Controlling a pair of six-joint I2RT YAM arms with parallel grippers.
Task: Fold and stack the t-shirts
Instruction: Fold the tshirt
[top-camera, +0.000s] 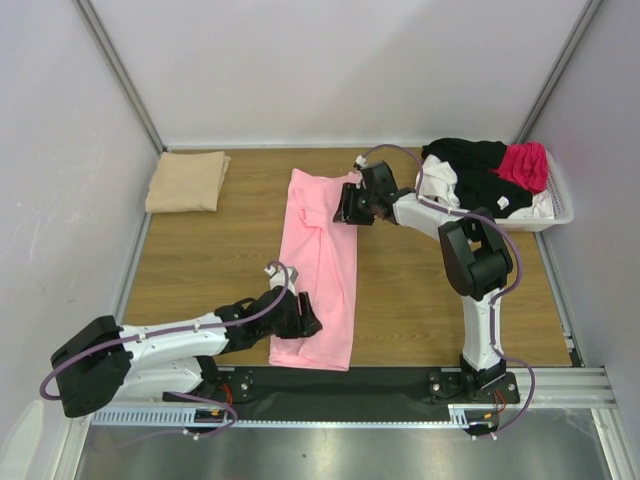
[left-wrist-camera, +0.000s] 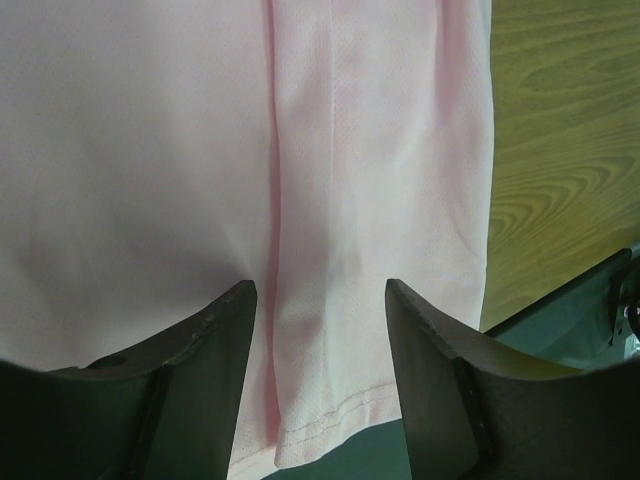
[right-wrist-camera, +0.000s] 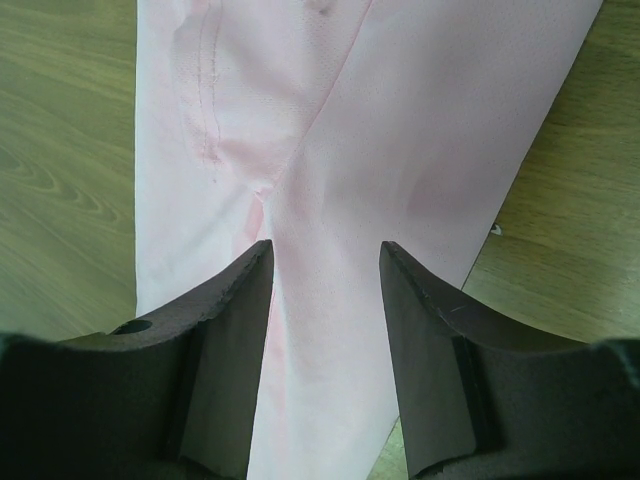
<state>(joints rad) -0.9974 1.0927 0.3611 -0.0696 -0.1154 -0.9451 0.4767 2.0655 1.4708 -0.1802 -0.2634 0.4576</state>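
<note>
Two grippers stand over one pink shirt (top-camera: 322, 265); findings follow.

Pink shirt: lies flat at the middle of the table (top-camera: 200, 270), folded lengthwise into a long narrow band running far to near. Its far end is close to the far edge of the table. Its near hem reaches the black strip (top-camera: 400, 380) along the near edge. A crease runs down its length, and a sleeve seam shows at the far end under an overlapping layer.

Tan shirt (top-camera: 187, 181): folded into a compact rectangle at the far left corner, well apart from the pink shirt.

Black shirt (top-camera: 465, 155), magenta shirt (top-camera: 523, 165) and white shirt (top-camera: 440, 180): heaped unfolded in the basket (top-camera: 560, 205) at the far right corner, with black and white cloth spilling over its left rim.

Left gripper (left-wrist-camera: 320, 286): low over the near part of the pink shirt, toward its left edge. Its jaws stand apart, one on each side of the lengthwise crease, with the cloth flat in the gap. Nothing is clamped.

Right gripper (right-wrist-camera: 325, 245): low over the far part of the pink shirt, toward its right edge. Its jaws stand apart with flat cloth showing between them. Nothing is clamped.

Contact: whether any jaw tip touches the cloth cannot be told from these views.
</note>
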